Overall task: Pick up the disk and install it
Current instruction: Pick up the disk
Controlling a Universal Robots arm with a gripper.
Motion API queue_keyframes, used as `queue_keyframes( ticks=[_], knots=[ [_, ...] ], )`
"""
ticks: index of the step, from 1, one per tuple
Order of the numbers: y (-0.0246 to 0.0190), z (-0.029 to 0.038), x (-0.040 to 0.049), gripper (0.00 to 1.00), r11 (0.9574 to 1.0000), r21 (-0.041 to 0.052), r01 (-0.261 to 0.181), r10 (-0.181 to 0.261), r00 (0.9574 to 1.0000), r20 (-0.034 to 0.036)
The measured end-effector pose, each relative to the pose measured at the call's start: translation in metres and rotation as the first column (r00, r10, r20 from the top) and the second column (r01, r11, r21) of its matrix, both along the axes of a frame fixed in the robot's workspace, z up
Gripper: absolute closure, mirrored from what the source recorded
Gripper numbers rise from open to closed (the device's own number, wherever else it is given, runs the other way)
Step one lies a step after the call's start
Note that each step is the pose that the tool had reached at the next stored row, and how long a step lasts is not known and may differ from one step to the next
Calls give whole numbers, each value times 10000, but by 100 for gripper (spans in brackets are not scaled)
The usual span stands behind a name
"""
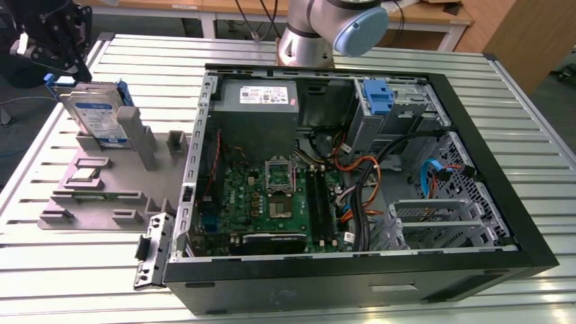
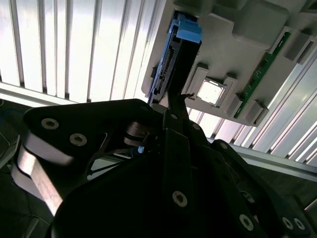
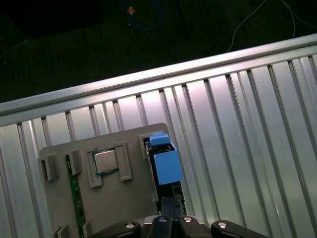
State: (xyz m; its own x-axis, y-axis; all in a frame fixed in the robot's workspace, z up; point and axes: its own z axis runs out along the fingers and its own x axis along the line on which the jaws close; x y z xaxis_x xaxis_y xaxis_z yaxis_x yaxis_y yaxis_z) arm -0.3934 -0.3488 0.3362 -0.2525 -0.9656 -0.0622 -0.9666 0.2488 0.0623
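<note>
Disk (image 1: 94, 115) first: it stands on edge in a slot at one corner of the grey holder (image 1: 99, 196), which lies on the table (image 1: 72, 283) along its edge at the exterior view's left. The gripper (image 1: 72, 67) hangs just above that corner. In both wrist views it lines up with the disk's narrow end, but you cannot tell whether the pincer is apart or together.

Expect the disk to be stiff and fairly heavy for its size, with smooth metal faces that could slip. It is likely sensitive to knocks. The blue bracket around it is plastic and will probably flex, so judge the flat faces near the upper edge as the safer hold and draw it straight out of the slot.

The table is ribbed aluminium, with slats and grooves that could catch a dropped corner. The open case (image 1: 531, 236) takes up the middle of the table, close beside the holder and crowded with cables. The arm's base stands at the table's far edge. Beyond the near rail you see dark floor and loose wires.
</note>
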Motion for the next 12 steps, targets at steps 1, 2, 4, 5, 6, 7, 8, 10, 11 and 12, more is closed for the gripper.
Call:
queue_keyframes(
  ticks=[1, 2, 4, 5, 6, 7, 8, 10, 11, 12],
  knots=[
    [0, 0, 1, 90, 10000, 0, -1, 1, 10000, 0],
    [0, 3, 1, 90, 10000, 0, 0, 0, 10000, -1],
    [0, 8, 1, 90, 10000, 1, 0, 0, 10000, 1],
    [0, 10, 1, 90, 10000, 0, 0, 0, 10000, 1],
    [0, 11, 1, 90, 10000, 0, 0, 0, 10000, 0],
    [0, 10, 1, 90, 10000, 1, 0, 0, 10000, 1],
    [0, 11, 1, 90, 10000, 0, 0, 0, 10000, 0],
    [0, 11, 1, 90, 10000, 0, 0, 0, 10000, 0],
    [0, 11, 1, 90, 10000, 0, -1, 1, 10000, 0],
    [0, 11, 1, 90, 10000, 0, -1, 1, 10000, 0]
  ],
)
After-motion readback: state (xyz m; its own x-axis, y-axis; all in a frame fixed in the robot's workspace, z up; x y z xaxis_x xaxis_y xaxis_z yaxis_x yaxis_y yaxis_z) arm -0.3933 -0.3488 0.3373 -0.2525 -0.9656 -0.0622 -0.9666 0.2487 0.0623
